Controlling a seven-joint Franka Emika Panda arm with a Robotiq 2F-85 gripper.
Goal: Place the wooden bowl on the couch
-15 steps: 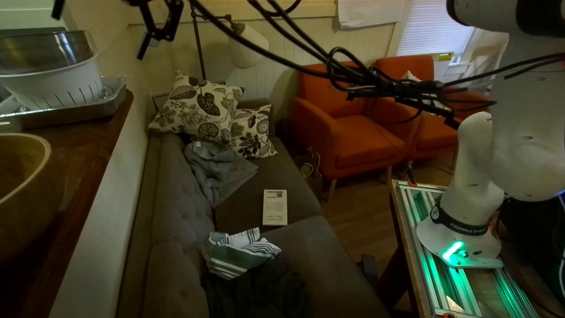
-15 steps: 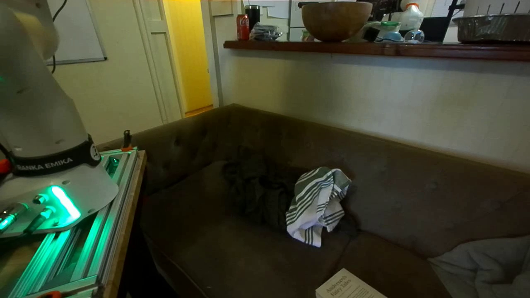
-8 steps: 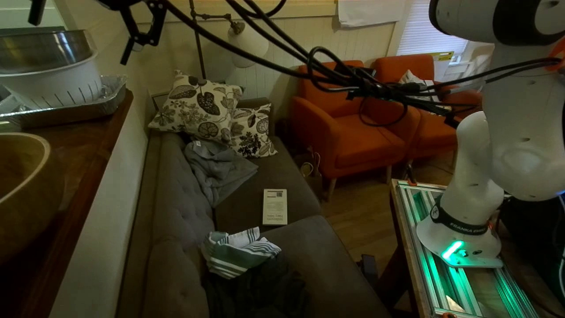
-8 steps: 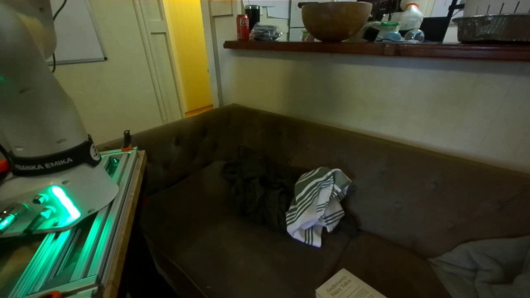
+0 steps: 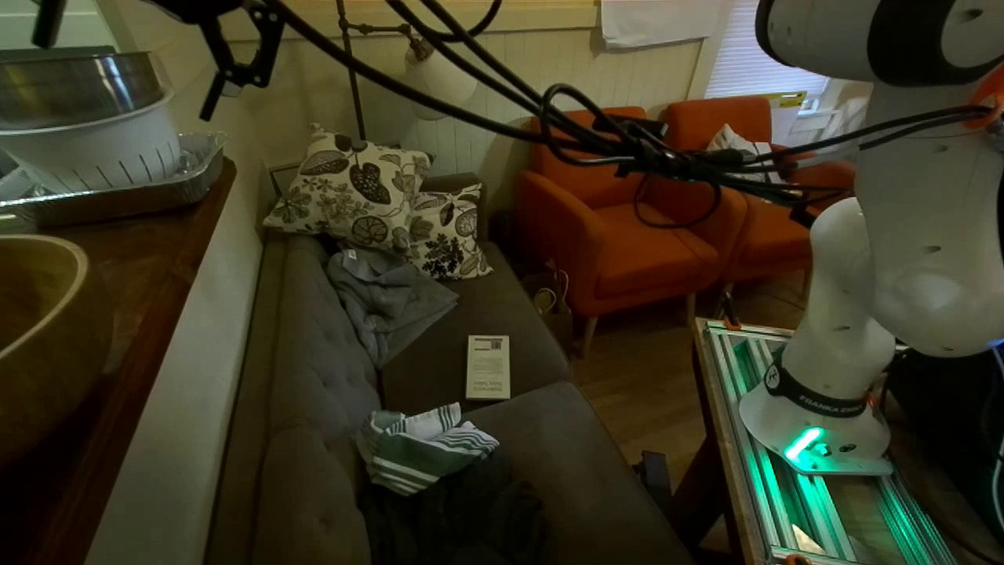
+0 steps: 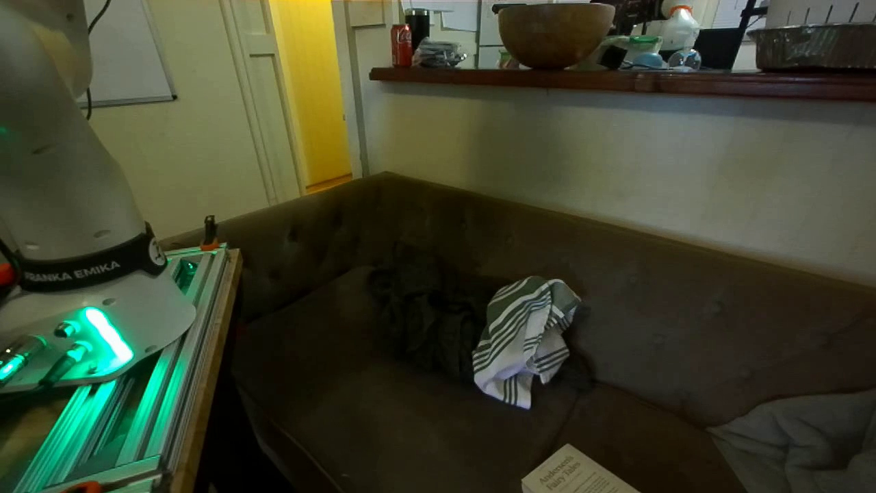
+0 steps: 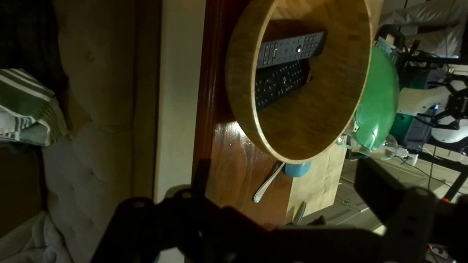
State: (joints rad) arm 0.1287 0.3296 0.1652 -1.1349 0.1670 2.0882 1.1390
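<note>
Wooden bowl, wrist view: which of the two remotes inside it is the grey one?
The upper remote in the wooden bowl, as the wrist view shows it: its face is grey, while the lower remote is black.

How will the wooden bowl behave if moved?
The wooden bowl looks thick-rimmed, so probably stiff. Two remotes inside appear loose and could slide if it tilts. It narrows toward its base, so pushing might rock it.

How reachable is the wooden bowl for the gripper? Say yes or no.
Probably yes: in the wrist view the wooden bowl sits ahead of the open gripper, with nothing visible covering the bowl's near rim. A rim pinch looks likelier than spanning the bowl; the gap is hard to judge.
</note>
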